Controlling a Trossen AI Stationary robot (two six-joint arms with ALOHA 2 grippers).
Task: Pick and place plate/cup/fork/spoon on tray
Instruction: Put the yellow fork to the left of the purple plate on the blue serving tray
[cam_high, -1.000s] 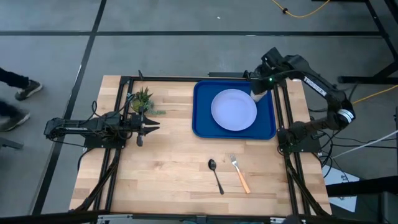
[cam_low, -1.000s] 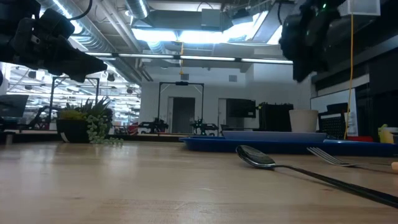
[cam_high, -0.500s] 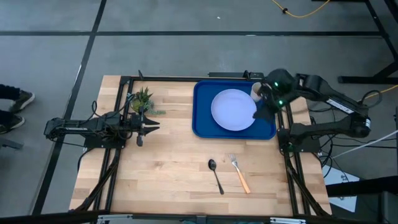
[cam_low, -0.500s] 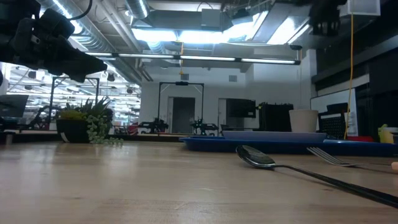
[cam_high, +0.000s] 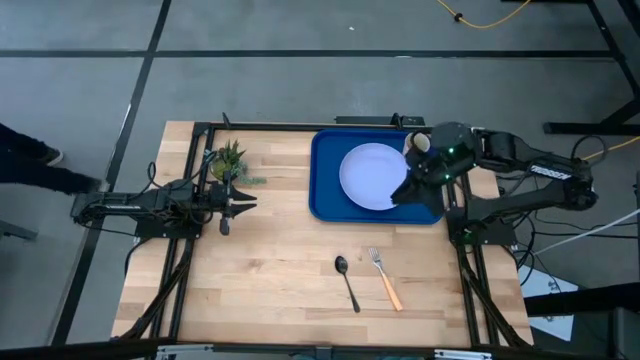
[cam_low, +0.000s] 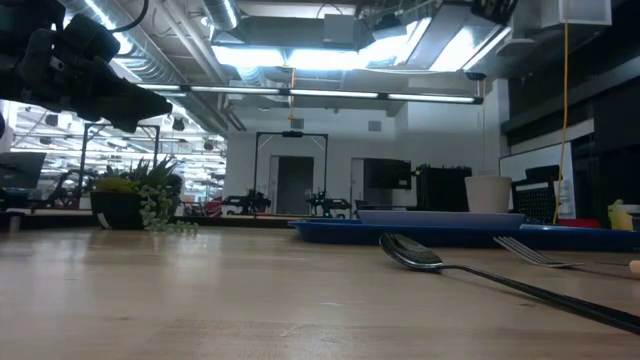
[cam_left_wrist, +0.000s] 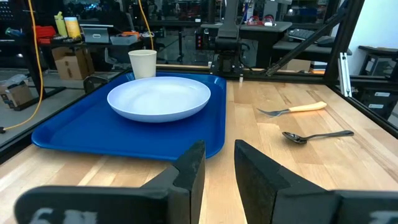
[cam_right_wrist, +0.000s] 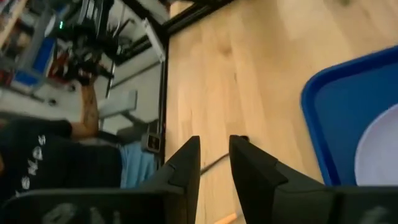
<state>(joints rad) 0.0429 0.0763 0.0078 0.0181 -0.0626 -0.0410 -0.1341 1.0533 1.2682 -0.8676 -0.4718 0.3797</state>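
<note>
From above, the right hand (cam_high: 404, 190) hangs over the near right part of the blue tray (cam_high: 326, 175), at the edge of the lavender plate (cam_high: 372, 176), holding nothing. The plate lies in the tray with the tan cup (cam_high: 417, 143) standing in the tray's far right corner. The left hand (cam_high: 238, 205) waits over the table (cam_high: 270, 270) beside a small potted plant (cam_high: 228, 160), empty. The dark spoon (cam_high: 346, 280) and tan-handled fork (cam_high: 384, 276) lie side by side on the table, near the front edge, well apart from the tray.

At table height, the spoon (cam_low: 420, 255) and fork (cam_low: 530, 250) rest in front of the tray (cam_low: 440, 232); the cup (cam_low: 487, 194) rises behind it.

The left wrist view shows its fingers (cam_left_wrist: 191, 171) slightly parted with nothing between them.

The right wrist view shows fingers (cam_right_wrist: 185, 163) a little apart, bare, above wood and the tray's corner (cam_right_wrist: 336, 118). White letters on a person's dark shirt (cam_right_wrist: 37, 162) are unreadable.
</note>
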